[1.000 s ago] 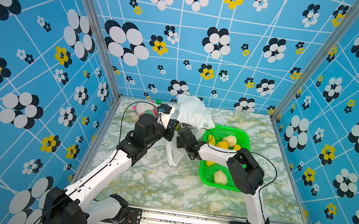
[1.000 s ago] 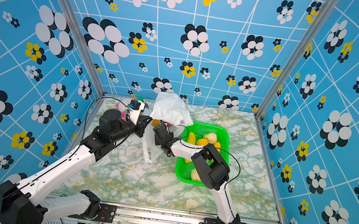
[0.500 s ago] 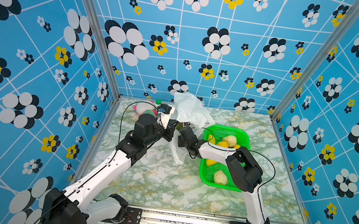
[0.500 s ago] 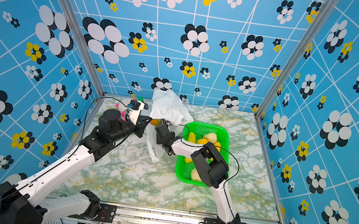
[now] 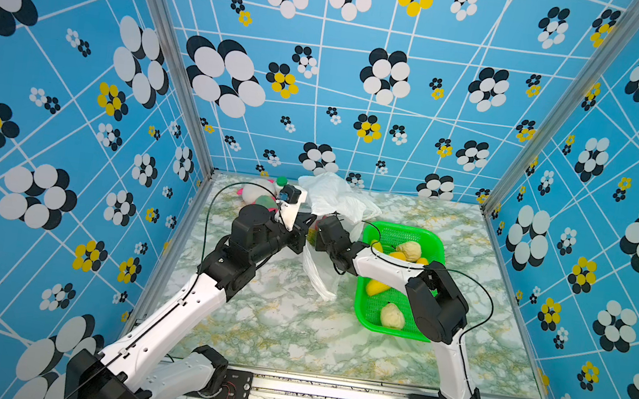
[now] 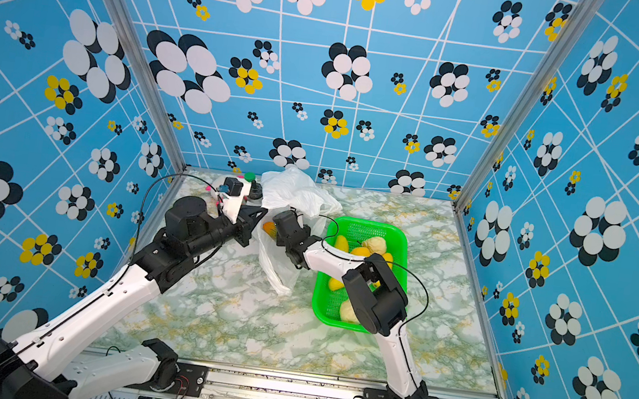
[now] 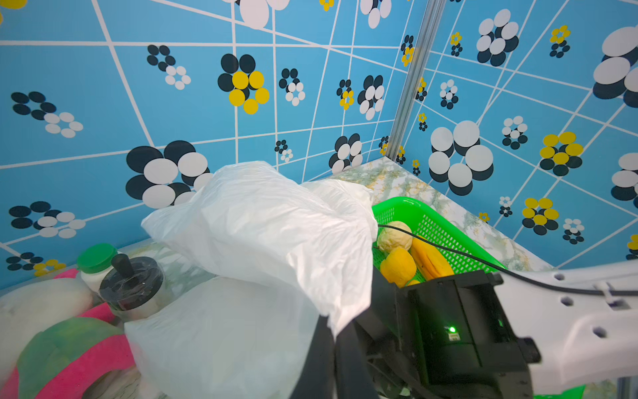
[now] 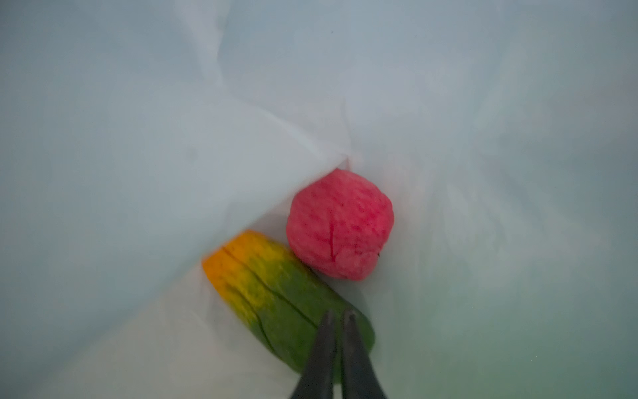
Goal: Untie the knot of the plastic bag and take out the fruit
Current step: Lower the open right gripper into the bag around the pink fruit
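Marbled table (image 5: 284, 330): left jaws pinch plastic bag (image 7: 259, 224) shrouding right jaws, nearly together, over fruit (image 8: 269, 283).

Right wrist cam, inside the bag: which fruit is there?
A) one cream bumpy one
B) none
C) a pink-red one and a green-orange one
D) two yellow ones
C: a pink-red fruit and a green-orange fruit lie inside the plastic bag, just beyond the right tool.

Right gripper (image 8: 338, 313) tips — hidden inside the plastic bag (image 5: 330, 198) in both top views. Green-orange fruit (image 8: 272, 286) — partly under a bag fold. Plush toy (image 7: 65, 345) cropped.
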Robot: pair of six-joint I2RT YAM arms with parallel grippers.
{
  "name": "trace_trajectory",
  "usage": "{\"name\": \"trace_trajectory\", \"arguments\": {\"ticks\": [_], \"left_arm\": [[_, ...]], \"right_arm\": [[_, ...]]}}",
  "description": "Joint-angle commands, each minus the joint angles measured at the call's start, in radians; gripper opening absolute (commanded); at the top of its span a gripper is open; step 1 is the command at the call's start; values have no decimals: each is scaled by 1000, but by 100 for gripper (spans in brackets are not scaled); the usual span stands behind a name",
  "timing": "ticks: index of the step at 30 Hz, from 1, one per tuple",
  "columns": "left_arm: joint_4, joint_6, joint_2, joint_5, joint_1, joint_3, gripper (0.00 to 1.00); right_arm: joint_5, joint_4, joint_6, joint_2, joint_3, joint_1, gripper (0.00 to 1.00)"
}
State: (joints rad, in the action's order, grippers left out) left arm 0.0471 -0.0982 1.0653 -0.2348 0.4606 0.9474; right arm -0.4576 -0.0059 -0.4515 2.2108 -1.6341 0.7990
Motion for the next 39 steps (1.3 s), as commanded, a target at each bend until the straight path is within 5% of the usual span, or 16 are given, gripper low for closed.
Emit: {"name": "trace_trajectory", "arguments": {"ticks": [1,7,14,21,26,39], "left_arm": [[-13,-12,-6,-6,7,-2,0],[-1,-10,16,-12,7,5,0],[-1,-9,22,-12,9,7,0],[3,-8,14,-7,9,-4,0],[-3,-3,16,-8,9,-1,0],[-12,3,6,1,9,-6,0]], "right_arm": [[-65,-154,-33,62,-59,6,25],[60,-143,-3,107,-91,6,47],[115,-162,-9,135,-108,6,84],[243,-178,12,170,-165,6,98],[346,-29,39,114,-55,24,99],[376,153,105,-74,176,123,86]]}}
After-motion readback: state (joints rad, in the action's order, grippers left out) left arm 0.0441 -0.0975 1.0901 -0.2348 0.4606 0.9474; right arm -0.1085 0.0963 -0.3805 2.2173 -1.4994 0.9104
